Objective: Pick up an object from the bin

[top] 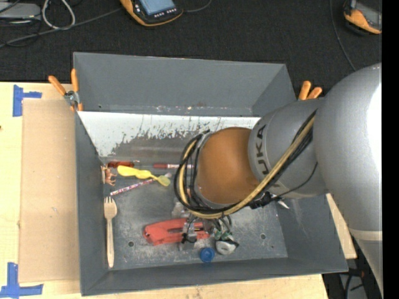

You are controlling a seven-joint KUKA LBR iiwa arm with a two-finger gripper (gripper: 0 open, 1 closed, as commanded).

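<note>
My gripper [189,231] is low at the front middle of the bin, mostly hidden under the arm's orange cover. It sits at the right end of a flat red plastic thing [163,232] lying on the bin floor. Just right of it lie a small blue cap [206,254] and a grey-white lump with green bits [225,246]. Whether anything is between the jaws is hidden.
At the left lies a wooden fork [110,228] along the wall. Behind it lie a yellow balloon-like thing [141,174], a pink striped straw [133,186], a red pen [163,166] and a small coppery piece [111,177]. The arm covers the bin's right half.
</note>
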